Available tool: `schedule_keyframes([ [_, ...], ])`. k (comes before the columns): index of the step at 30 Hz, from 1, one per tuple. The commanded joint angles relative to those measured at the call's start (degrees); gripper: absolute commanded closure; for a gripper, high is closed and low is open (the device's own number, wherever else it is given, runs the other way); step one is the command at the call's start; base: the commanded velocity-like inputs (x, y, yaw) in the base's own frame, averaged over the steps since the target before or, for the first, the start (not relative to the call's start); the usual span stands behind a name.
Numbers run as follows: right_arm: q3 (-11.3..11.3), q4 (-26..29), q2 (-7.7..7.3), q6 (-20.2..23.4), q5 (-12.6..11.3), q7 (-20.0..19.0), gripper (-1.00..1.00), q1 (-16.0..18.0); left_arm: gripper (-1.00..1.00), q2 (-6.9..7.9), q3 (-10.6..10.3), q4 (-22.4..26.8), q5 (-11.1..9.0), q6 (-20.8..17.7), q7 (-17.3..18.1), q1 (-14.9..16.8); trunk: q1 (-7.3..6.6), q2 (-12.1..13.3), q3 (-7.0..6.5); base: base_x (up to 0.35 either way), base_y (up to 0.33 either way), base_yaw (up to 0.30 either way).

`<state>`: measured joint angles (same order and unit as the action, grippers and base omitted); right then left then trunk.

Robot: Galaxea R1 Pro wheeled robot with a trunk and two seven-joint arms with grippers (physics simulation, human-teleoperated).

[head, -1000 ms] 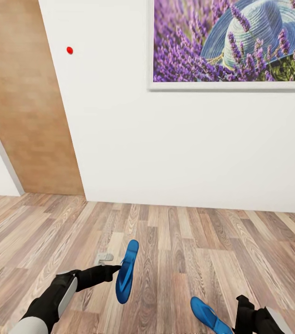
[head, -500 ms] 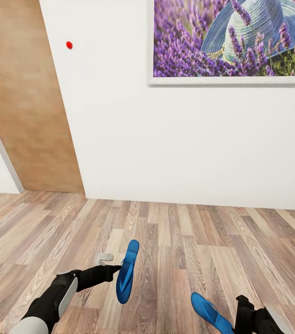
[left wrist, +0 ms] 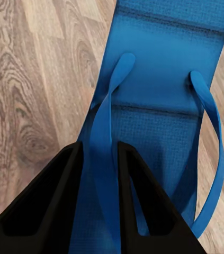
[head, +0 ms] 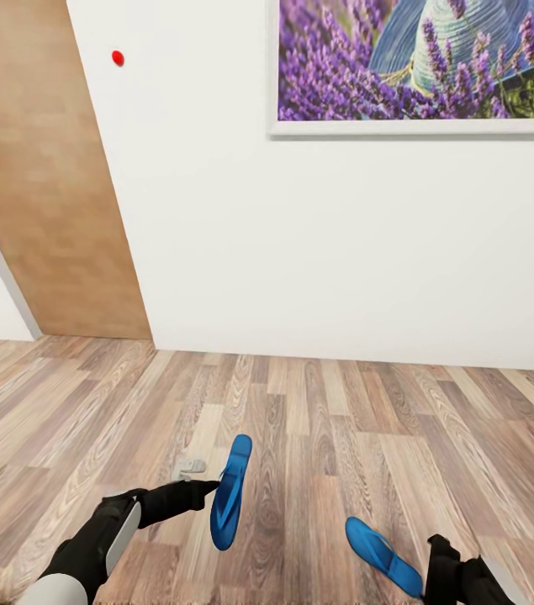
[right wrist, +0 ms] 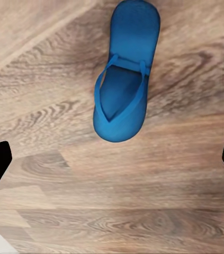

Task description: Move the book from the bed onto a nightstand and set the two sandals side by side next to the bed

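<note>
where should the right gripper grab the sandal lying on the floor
Probably the thong strap. The loose sandal lies flat, sole down, on the wood floor, so its thin edges offer little bite. Come straight down with the right gripper, open, and close across the raised strap, as the left gripper holds its sandal.

Head high—wrists near floor (head: pixel 317 437), seemingly.

sandals (head: pixel 230 491) showing bright blue | floor (head: pixel 342 420) showing brown wood grain | wall (head: pixel 342 252) showing white | picture (head: pixel 418 59) showing purple lavender
</note>
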<state>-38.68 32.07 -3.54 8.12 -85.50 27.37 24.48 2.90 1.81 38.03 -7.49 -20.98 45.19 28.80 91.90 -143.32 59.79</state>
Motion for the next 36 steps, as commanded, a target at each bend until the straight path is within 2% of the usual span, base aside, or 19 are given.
schedule_keyframes([
  [1,-0.25,0.09,0.02,0.25,-0.1,0.31,-1.0,0.04,1.0,0.0,0.05,0.02,-0.33,-0.38,-0.1,0.02,0.01,-0.04,0.28,0.0,0.0,0.0],
  [19,-0.25,0.1,0.02,0.28,-0.1,0.31,-1.0,0.0,1.0,0.0,0.03,-0.95,-0.3,-0.32,-0.1,0.02,0.47,-0.28,4.27,0.0,0.0,0.0],
  [36,-0.25,0.1,0.11,0.24,-0.1,0.31,-1.0,0.01,1.0,0.0,0.03,-1.43,-0.26,-0.29,-0.1,0.02,0.47,-0.28,4.27,0.0,0.0,0.0],
])
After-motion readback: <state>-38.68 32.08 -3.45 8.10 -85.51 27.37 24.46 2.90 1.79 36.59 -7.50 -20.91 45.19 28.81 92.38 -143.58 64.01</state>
